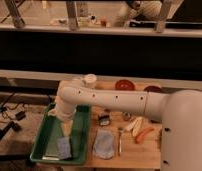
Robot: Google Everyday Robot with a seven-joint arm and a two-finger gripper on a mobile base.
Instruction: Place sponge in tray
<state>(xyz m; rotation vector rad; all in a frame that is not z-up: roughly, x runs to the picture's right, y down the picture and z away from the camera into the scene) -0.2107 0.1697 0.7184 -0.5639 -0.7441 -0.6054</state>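
Your sponge lies flat on the bottom of the tray, down in the near part of it, apart from the rim on every side and touched by nothing. The tray sits at the left end of the worktop, its long sides running away from you. Your gripper hangs over the far left part of the tray, above the sponge and well clear of it; it is tucked under the white arm, and you cannot tell from here whether the jaws stand open or closed, only that they carry nothing you can see. The arm reaches in from the big white body at the right and bends down over the tray. Just beside the tray on the right lies a pale blue-grey cloth, flat on the wood, with a thin utensil next to it. Farther right you have a pale long item and an orange one lying side by side. Behind the arm stands a white cup, and two red bowls sit along the back edge.
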